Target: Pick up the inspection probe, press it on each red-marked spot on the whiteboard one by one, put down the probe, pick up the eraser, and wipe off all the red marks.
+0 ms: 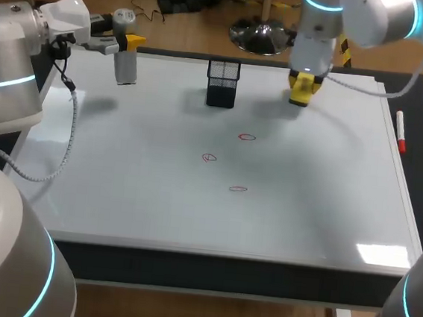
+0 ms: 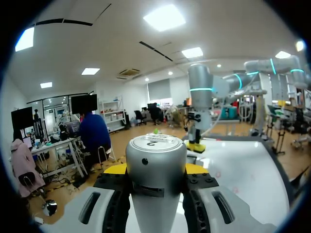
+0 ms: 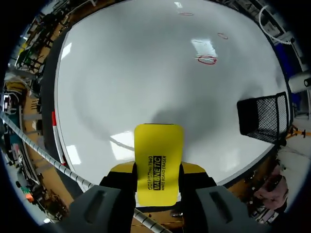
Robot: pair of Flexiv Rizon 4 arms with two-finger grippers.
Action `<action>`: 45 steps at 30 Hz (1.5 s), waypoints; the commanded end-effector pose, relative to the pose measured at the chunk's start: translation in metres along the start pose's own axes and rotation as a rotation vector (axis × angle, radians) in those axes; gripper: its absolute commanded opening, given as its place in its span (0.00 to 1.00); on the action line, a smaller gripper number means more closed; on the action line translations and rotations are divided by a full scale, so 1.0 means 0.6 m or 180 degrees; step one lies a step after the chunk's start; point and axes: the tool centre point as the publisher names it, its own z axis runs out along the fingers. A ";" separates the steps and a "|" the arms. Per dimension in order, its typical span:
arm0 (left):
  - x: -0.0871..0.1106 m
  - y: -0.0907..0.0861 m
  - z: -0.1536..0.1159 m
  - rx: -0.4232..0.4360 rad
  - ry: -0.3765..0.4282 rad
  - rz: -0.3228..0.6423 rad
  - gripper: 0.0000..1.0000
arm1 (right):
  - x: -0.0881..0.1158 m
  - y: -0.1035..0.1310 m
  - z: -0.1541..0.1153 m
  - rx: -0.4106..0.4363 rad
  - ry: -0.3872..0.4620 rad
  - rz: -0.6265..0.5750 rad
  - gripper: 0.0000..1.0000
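The whiteboard [image 1: 120, 172] carries three small red marks [image 1: 247, 137] [image 1: 209, 157] [image 1: 238, 189] near its middle. Over its far left corner my left gripper [image 1: 129, 46] is shut on the grey cylindrical probe [image 1: 124, 66], held upright. In the left wrist view the probe [image 2: 155, 155] fills the space between the fingers of that gripper [image 2: 155, 171]. At the far edge, right of centre, my right gripper [image 1: 302, 86] is shut on the yellow eraser [image 1: 300, 97]. The right wrist view shows the eraser [image 3: 158, 155] gripped on both sides, and the red marks [image 3: 206, 59] lie well ahead of it.
A black mesh holder [image 1: 222, 83] stands at the far edge between the two grippers, also seen beside the right gripper as a mesh holder [image 3: 262, 119]. A red marker [image 1: 400, 132] lies on the board's right border.
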 end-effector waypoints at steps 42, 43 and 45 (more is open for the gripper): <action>0.001 -0.001 0.000 0.0008 -0.0009 0.0004 0.00 | 0.230 0.033 -0.017 -0.0079 -0.0054 0.1348 0.00; 0.001 -0.001 0.000 0.0008 -0.0009 0.0004 0.00 | 0.230 0.033 -0.017 -0.0079 -0.0054 0.1348 0.00; 0.001 -0.001 0.000 0.0008 -0.0009 0.0004 0.00 | 0.230 0.033 -0.017 -0.0079 -0.0054 0.1348 0.00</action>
